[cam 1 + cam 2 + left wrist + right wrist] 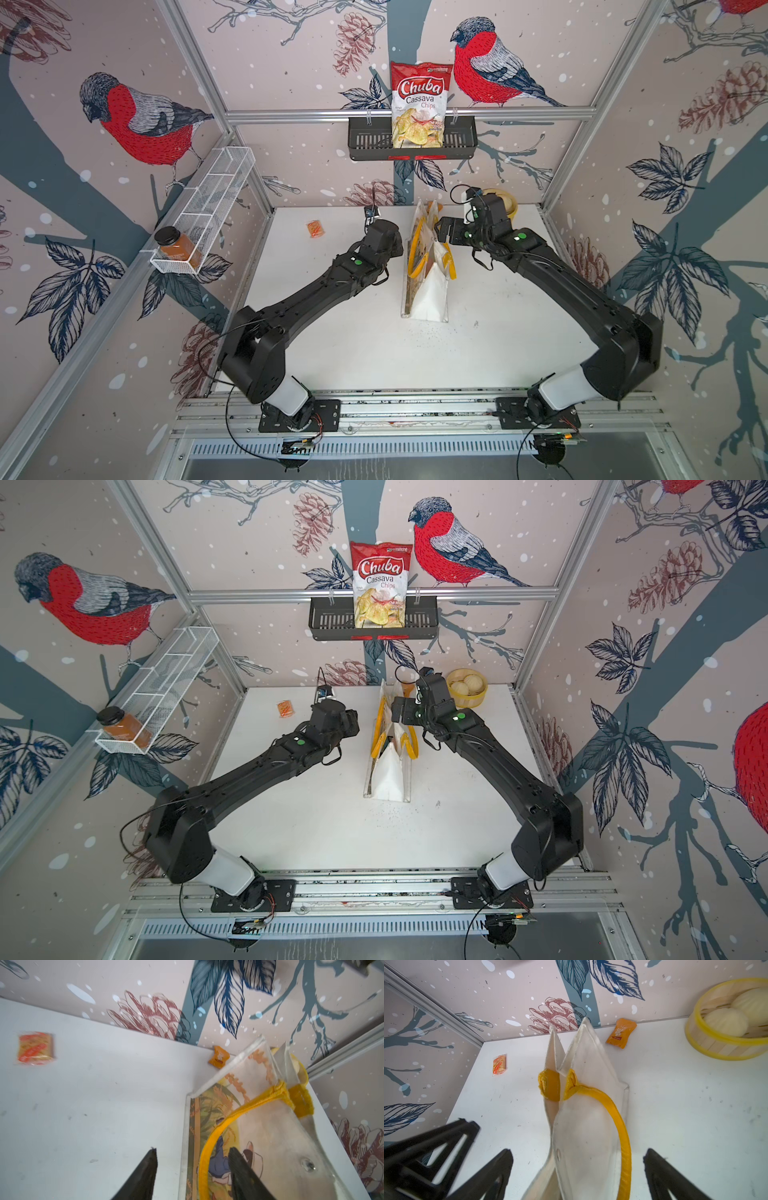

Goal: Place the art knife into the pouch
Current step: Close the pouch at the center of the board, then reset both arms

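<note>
The pouch stands upright mid-table in both top views, white with yellow loop handles and a clear printed side panel. My left gripper is open beside its printed side; the panel's edge and one handle lie in the gap between the fingers, untouched. My right gripper hangs wide open over the pouch's top from the other side, its fingers straddling the wall and a handle without touching. The art knife is hidden from every view.
An orange snack packet lies at the back left of the white table. A small orange sachet and a steamer basket with buns sit near the back wall. A chips bag stands in a wall basket; a jar rests in a wire shelf.
</note>
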You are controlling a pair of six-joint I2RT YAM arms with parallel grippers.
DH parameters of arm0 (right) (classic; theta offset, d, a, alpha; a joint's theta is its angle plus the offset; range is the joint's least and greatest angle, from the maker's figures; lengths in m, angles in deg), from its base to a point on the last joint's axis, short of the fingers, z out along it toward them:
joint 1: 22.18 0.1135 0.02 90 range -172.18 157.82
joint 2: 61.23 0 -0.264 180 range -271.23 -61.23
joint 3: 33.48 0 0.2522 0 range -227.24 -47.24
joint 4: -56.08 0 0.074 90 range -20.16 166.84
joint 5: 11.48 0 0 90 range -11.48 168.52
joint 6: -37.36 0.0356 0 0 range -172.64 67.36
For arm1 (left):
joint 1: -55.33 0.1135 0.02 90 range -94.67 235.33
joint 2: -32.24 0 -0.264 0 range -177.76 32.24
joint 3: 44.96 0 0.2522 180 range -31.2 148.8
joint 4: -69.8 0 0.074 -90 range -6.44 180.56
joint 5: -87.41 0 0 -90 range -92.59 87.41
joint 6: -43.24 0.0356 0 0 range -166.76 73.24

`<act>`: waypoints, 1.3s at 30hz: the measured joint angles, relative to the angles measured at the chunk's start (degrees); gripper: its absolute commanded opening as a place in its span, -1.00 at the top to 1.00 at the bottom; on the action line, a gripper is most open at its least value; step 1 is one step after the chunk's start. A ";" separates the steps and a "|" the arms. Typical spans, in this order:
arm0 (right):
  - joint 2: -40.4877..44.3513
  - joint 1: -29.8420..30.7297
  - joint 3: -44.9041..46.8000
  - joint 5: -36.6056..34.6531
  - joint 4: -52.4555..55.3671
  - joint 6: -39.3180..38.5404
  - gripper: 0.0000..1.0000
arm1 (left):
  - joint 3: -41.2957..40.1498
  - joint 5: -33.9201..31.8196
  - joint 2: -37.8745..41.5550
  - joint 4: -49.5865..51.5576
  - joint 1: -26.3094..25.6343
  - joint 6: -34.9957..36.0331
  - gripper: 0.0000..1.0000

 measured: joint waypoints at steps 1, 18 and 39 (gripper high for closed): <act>2.21 -1.31 2.43 -0.70 -1.20 0.02 -0.99 | -0.68 -1.49 1.79 0.17 0.63 0.48 -0.15; 11.80 -26.97 29.11 -8.81 -14.93 -4.52 -1.00 | -27.15 -25.09 27.36 -5.01 8.00 7.82 -0.95; 10.25 -31.52 68.54 -4.33 -80.78 -17.46 -1.00 | -47.08 -35.78 15.21 -30.69 14.51 18.05 -0.95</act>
